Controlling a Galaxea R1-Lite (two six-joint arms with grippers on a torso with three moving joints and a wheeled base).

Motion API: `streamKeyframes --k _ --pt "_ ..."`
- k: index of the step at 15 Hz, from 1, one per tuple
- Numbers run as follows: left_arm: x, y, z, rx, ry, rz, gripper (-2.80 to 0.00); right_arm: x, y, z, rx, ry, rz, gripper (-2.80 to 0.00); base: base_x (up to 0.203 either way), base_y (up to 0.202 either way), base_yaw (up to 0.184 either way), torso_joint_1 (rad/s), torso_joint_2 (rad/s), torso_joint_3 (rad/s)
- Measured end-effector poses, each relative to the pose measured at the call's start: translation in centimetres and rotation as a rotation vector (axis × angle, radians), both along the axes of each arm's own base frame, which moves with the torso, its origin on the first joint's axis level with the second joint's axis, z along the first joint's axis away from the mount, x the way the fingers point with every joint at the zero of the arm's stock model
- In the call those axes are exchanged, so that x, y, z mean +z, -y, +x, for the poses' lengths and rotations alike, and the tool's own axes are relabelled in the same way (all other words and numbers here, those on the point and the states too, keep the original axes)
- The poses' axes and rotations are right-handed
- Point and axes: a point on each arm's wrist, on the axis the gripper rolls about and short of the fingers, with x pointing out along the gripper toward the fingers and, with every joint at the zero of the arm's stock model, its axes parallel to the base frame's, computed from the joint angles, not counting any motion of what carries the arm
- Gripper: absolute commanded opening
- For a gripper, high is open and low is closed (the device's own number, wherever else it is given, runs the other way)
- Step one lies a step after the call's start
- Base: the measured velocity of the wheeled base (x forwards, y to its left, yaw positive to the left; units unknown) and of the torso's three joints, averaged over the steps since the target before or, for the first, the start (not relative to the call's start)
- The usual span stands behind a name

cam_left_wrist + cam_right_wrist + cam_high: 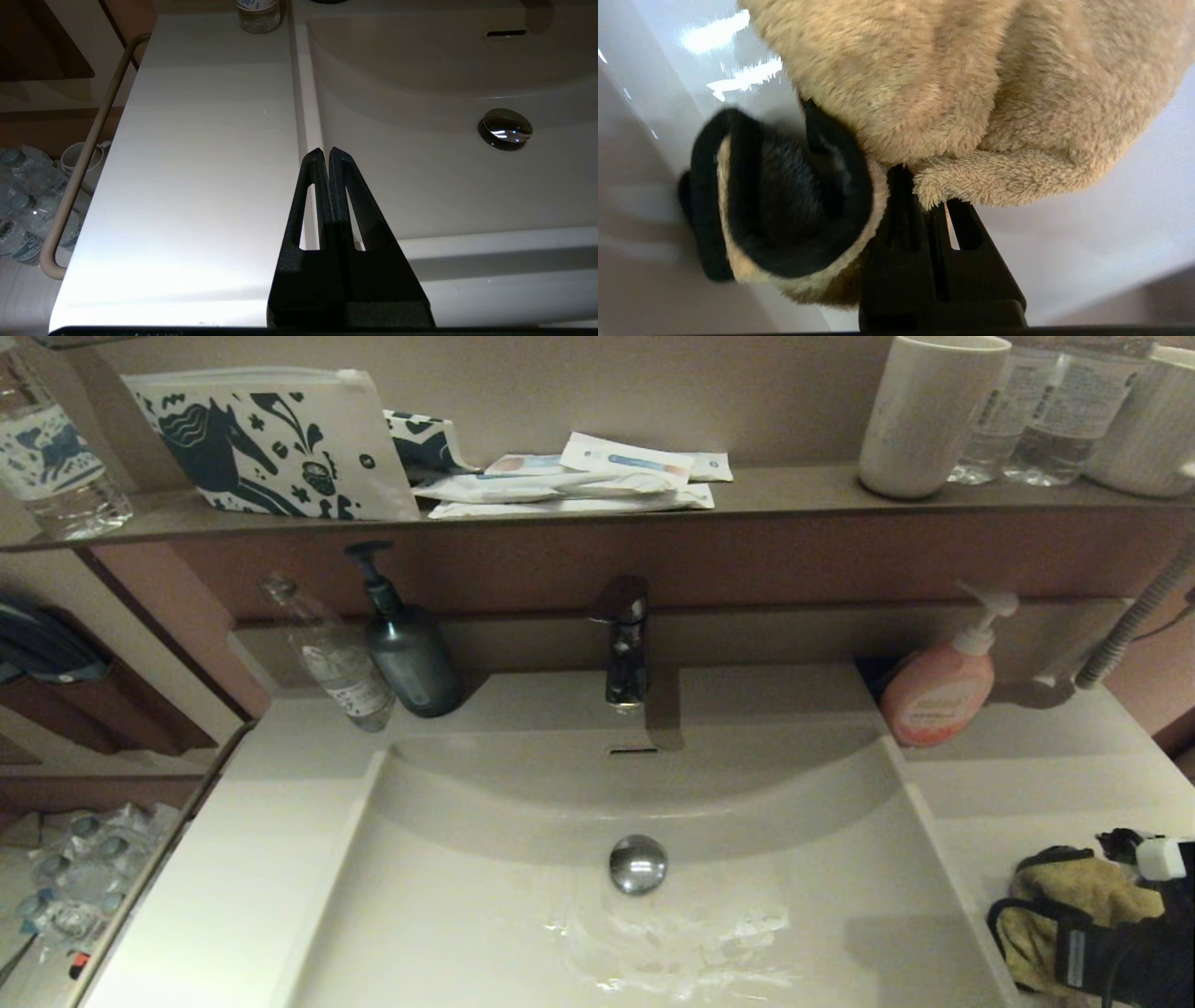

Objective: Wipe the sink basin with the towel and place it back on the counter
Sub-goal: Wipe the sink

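Observation:
The mustard-yellow towel with black edging is bunched up on the counter right of the sink basin, at the near right corner. My right gripper is shut on it. In the right wrist view the fluffy towel covers the tips of that gripper. The basin holds a chrome drain plug and a slot overflow. My left gripper is shut and empty, hanging over the basin's left rim, out of the head view.
A wet patch glistens in the basin below the plug. The faucet, a pink soap pump, a dark pump bottle and a clear bottle line the back. A rail runs along the left counter edge.

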Motion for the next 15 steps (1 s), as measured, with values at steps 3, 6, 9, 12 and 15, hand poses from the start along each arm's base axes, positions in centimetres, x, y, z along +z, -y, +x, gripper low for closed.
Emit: streamKeyframes --k 3,6,9,12,15 --pt "0.0 0.0 0.0 0.0 0.0 0.0 -2.8 -1.1 0.4 1.7 -0.017 0.056 0.053 -2.8 0.0 0.0 0.0 0.0 0.0 0.0" --pt "0.0 0.0 0.0 0.0 0.0 0.0 -2.8 -1.9 0.7 3.9 -0.029 0.14 0.046 -2.8 0.0 0.0 0.0 0.0 0.0 0.0" --pt "0.0 0.0 0.0 0.0 -0.001 0.0 -2.8 -2.1 1.2 5.7 -0.046 0.174 0.031 -2.8 0.0 0.0 0.0 0.0 0.0 0.0" --pt "0.0 0.0 0.0 0.0 0.0 0.0 -2.8 -2.0 1.6 6.4 -0.042 0.16 0.012 -2.8 0.0 0.0 0.0 0.0 0.0 0.0" --pt "0.0 0.0 0.0 0.0 0.0 0.0 -2.8 -1.4 2.0 5.6 -0.046 0.117 0.003 -2.8 0.0 0.0 0.0 0.0 0.0 0.0"
